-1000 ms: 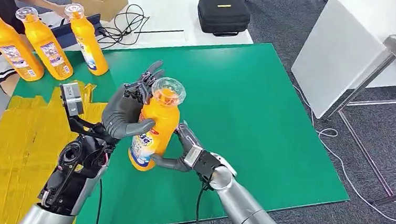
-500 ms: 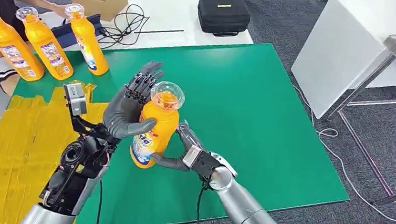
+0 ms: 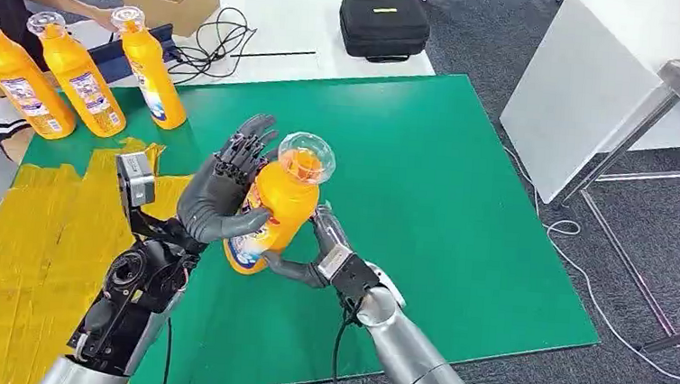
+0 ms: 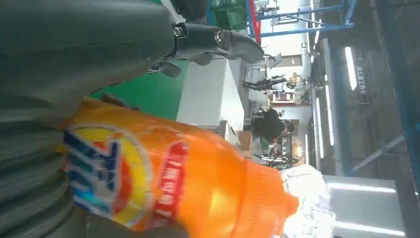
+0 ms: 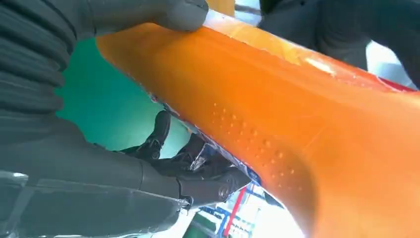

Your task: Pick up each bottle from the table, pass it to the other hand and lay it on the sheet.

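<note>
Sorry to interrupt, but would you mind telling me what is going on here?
The robot is passing an orange bottle between its hands above the green table. The right hand grips its lower part; the left hand rests against its side. Three more bottles stand at the far edge, beside the yellow sheet.

1. The head view is looking forward and down from high on the robot, taking in the whole green table [image 3: 429, 162] with both arms rising from the bottom edge.
2. The left wrist view is sitting close behind the left hand [image 4: 74, 44], turned on its side, looking past it into the hall.
3. The right wrist view is pressing in close behind the right hand [image 5: 44, 124].
4. All three are sharing the orange bottle [image 3: 272, 210] [image 4: 163, 183] [image 5: 277, 119].
</note>
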Robot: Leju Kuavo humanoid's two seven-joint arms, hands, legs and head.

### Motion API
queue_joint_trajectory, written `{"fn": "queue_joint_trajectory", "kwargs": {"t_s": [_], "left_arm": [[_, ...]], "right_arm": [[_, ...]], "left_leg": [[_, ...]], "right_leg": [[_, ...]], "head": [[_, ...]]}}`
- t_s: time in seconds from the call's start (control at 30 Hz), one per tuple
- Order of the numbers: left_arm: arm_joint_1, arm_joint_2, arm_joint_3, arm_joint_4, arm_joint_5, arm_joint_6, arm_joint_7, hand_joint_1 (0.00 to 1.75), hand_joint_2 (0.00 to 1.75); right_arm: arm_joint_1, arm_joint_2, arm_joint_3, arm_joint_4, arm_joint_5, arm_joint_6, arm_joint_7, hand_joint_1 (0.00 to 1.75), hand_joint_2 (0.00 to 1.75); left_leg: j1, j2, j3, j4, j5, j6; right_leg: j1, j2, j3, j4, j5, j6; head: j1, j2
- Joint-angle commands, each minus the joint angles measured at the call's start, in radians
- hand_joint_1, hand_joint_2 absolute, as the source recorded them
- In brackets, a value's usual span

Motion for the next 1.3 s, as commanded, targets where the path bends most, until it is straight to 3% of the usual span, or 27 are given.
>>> {"fn": "queue_joint_trajectory", "kwargs": {"t_s": [0.03,0.97,1.0,1.3], "left_arm": [[-0.002,0.012,0.002,0.007,-0.03,0.016,0.0,0.0,1.75],[0.01,0.004,0.014,0.02,-0.189,0.086,-0.067,0.0,1.75],[0.011,0.007,0.007,0.014,-0.224,0.105,-0.075,0.0,0.0],[0.016,0.014,0.001,0.0,-0.313,0.167,-0.084,0.0,0.0]], "right_arm": [[-0.034,0.011,-0.033,-0.029,-0.011,-0.029,0.029,1.75,1.75],[-0.092,0.039,0.055,0.061,0.009,-0.041,0.074,1.75,1.75],[-0.096,0.04,0.058,0.065,0.009,-0.042,0.074,1.75,1.75],[-0.109,0.041,0.064,0.081,0.007,-0.044,0.074,1.75,1.75]], "left_leg": [[0.0,0.003,0.004,0.0,-0.002,-0.001],[0.0,0.003,0.004,0.0,-0.002,-0.001],[0.0,0.003,0.003,0.0,-0.002,-0.001],[0.001,0.004,0.007,0.001,-0.005,-0.002]], "right_leg": [[0.0,0.001,0.003,0.0,-0.002,-0.001],[0.0,0.002,0.003,0.0,-0.001,-0.001],[0.0,0.001,0.003,0.0,-0.001,-0.001],[0.001,0.002,0.007,0.001,-0.004,-0.002]], "head": [[0.0,0.0],[0.0,0.0],[0.0,0.0],[0.0,0.0]]}}
